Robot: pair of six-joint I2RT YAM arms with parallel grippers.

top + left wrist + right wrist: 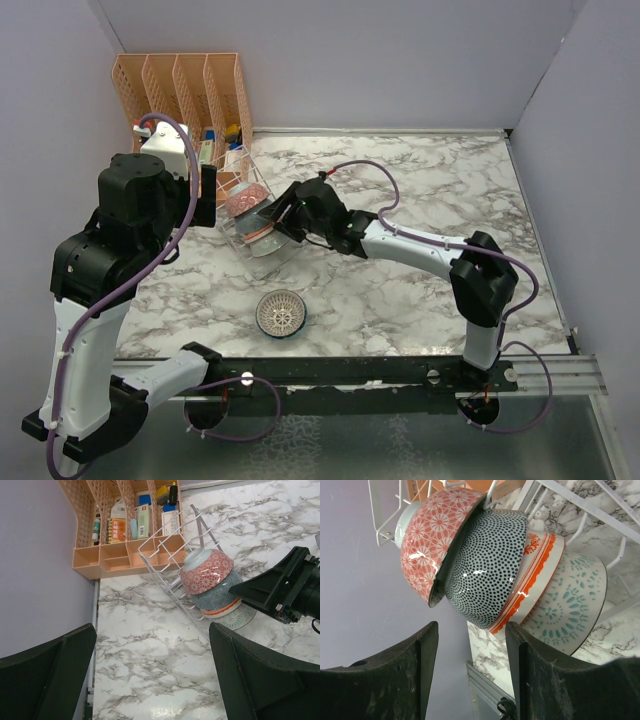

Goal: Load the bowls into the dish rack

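Note:
The wire dish rack [238,160] [170,582] [580,502] leans tilted beside the orange organizer. Several bowls lie nested on their sides in it: a red floral one [207,572] [432,535], a dark dotted one [215,599] [490,565], a red-rimmed one [535,582] and a green leaf-patterned one [242,619] [570,605]. The white lattice bowl [281,313] sits alone on the marble, nearer the arm bases. My right gripper [272,216] [250,587] [470,630] is open just short of the stack, nothing between its fingers. My left gripper [150,680] hangs open above the marble, left of the rack.
An orange slotted organizer [185,85] [115,560] with small bottles and boxes stands in the back left corner against the grey walls. The left arm's raised wrist [140,200] is close to the rack. A metal rail [540,375] borders the near table edge.

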